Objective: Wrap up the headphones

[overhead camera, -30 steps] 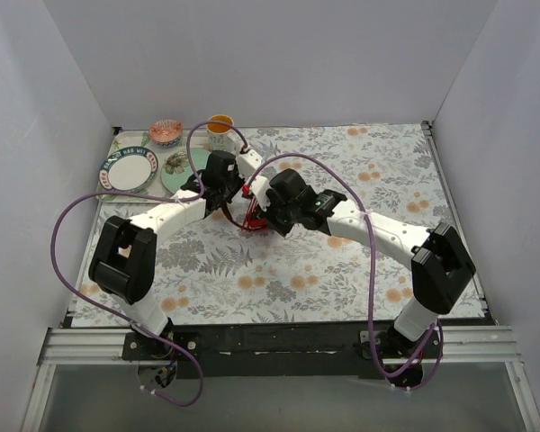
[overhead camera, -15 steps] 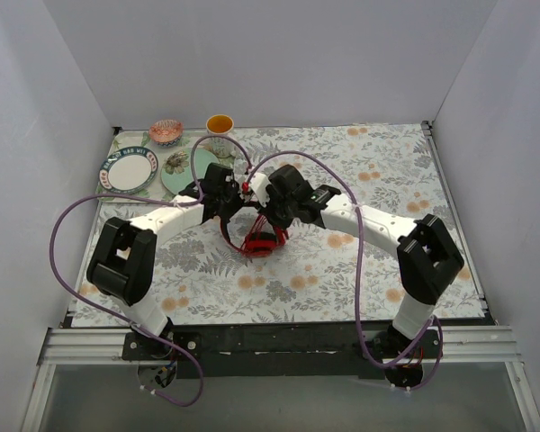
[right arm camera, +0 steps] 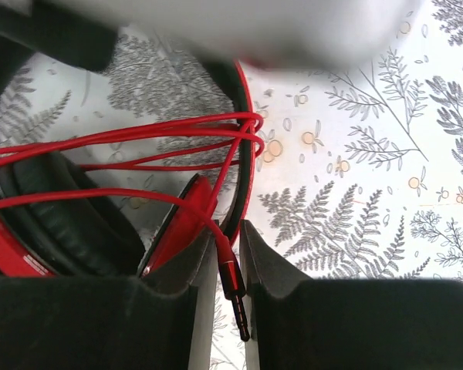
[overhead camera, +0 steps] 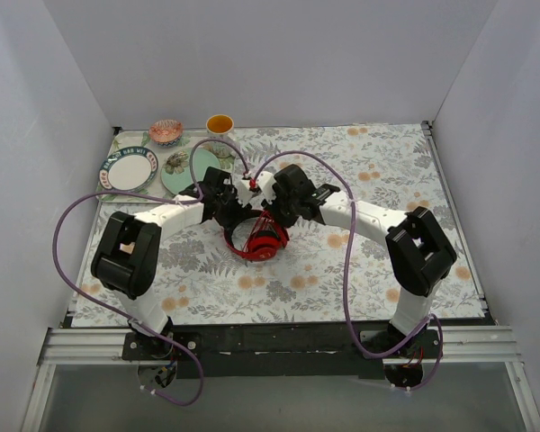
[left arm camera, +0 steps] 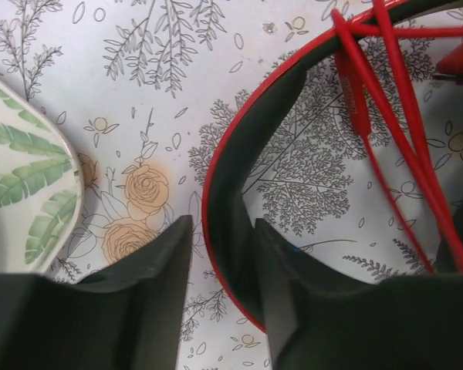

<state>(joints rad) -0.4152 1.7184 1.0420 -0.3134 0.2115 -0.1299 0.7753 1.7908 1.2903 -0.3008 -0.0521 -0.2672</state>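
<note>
Right in close, the right gripper (right arm camera: pixel 228 239) is slightly open around the thin red cable (right arm camera: pixel 245 123), and the plug (right arm camera: pixel 237 304) pokes back between its fingers. The left gripper (left arm camera: pixel 222 227) is open around the black-and-red headband (left arm camera: pixel 239 154). The headphones (overhead camera: pixel 256 241) sit just on the near side of both grippers. Beyond the left gripper there's a blue-rimmed plate (overhead camera: pixel 128 168) and an orange cup (overhead camera: pixel 220 124).

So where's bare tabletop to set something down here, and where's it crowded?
Free: the table's right back, beyond the right arm, and the near strip in front of the headphones. Crowded: back-left corner with plates, bowl, cup; centre, around the headphones.
</note>
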